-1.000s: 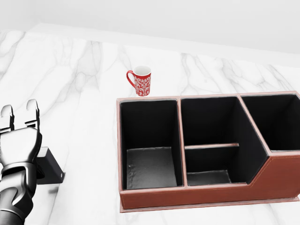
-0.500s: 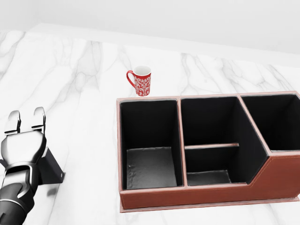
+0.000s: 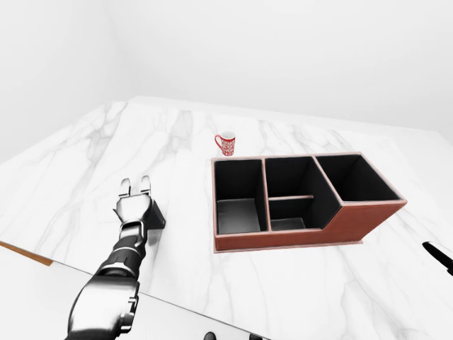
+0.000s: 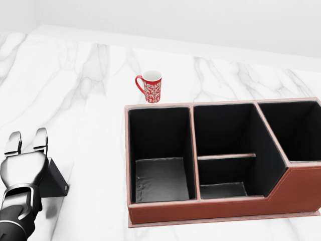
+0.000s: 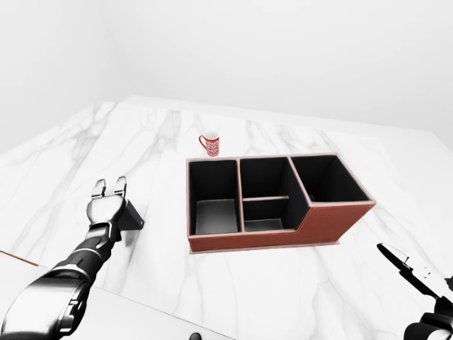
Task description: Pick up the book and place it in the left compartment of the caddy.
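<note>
The book is a dark, flat thing lying on the white marble counter at the lower left of the head view, mostly hidden under my left hand. My left hand lies over it with its fingers stretched out straight, open, not closed round it. The reddish-brown caddy stands to the right, with black-lined compartments; its left compartment holds nothing. My right hand shows at the lower right of the right-eye view, fingers extended, away from the caddy.
A red-and-white patterned mug stands above the caddy's left corner in the head view. The counter's near edge runs across the bottom of the left-eye view.
My left hand has drawn back toward the bottom of the head view, over the book. The book, caddy and mug have not moved.
</note>
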